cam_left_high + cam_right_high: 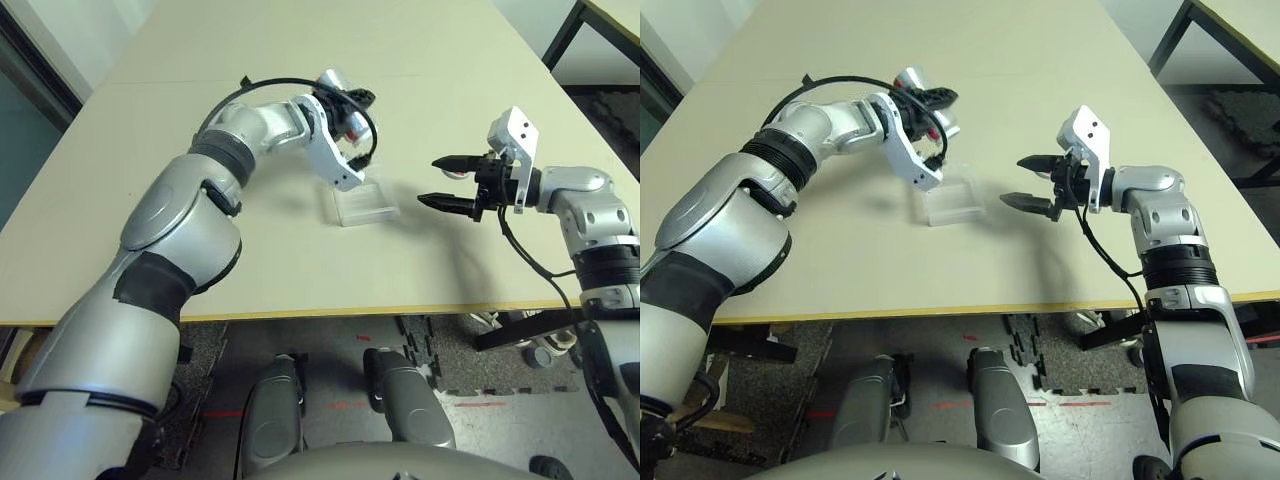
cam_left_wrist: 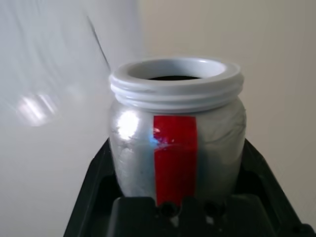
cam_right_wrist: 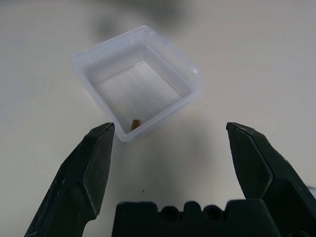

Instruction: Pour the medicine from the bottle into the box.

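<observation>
I'm done with the pour now and taking the bottle away, by my reading. My left hand (image 1: 352, 104) is closed firmly around the silver medicine bottle (image 2: 136, 158), its white mouth uncapped, and I've got it leaning above the bench (image 1: 250, 270). The clear plastic box (image 1: 365, 210) sits on the bench, roughly at six o'clock from the bottle as my head camera looks down. There's one small brown pill (image 3: 136, 124) in there, close against a wall, so I judge that the pour is done. Over at three o'clock from the box, my right hand (image 1: 427, 180) is spread wide, nothing between its fingers. Next I want the bottle upright, then down on the bench, clear of the box, before I let go.
</observation>
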Motion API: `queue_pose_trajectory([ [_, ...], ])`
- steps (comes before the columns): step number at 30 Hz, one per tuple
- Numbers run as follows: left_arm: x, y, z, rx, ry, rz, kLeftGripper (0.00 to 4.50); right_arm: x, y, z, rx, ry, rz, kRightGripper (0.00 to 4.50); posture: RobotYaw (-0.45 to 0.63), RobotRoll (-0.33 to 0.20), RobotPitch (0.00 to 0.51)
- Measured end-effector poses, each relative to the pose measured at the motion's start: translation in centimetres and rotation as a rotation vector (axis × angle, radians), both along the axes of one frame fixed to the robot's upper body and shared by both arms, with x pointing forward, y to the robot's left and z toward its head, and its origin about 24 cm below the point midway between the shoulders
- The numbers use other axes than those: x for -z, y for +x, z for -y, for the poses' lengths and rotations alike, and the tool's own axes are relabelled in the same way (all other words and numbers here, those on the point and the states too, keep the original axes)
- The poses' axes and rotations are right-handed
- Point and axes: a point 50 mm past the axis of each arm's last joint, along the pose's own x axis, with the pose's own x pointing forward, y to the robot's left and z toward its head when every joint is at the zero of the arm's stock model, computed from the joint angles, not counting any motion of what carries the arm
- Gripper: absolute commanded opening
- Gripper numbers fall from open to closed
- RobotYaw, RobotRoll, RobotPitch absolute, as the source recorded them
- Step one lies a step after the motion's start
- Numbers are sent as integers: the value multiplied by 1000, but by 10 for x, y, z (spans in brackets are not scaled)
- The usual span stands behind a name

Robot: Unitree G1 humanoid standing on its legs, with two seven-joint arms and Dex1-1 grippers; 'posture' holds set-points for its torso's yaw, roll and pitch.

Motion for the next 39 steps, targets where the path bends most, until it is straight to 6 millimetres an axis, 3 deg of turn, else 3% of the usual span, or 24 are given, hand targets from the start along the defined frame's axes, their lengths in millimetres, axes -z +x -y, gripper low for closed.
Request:
queue_pose_trajectory([
  [3,-2,4,-11,-87,-329,-243,2630,0,0,-1,-9,-6,-1,4500,-117,0,137],
  [7,22,4,-30,-159,-605,-525,2630,1,-1,-2,-26,-16,-1,4500,-110,0,138],
  [13,33,2,-50,-202,-931,-700,2630,1,0,-2,-42,-45,8,4500,-102,0,137],
  [17,40,-2,-57,-202,-1029,-724,2630,3,1,-1,-42,-47,5,4500,-98,0,137],
  [26,82,-11,-80,-316,-1187,-737,2630,3,1,-1,-52,-57,13,4500,-101,0,134],
  [39,91,-15,-87,-282,-1318,-648,2630,2,1,0,-51,-74,13,4500,-109,0,131],
])
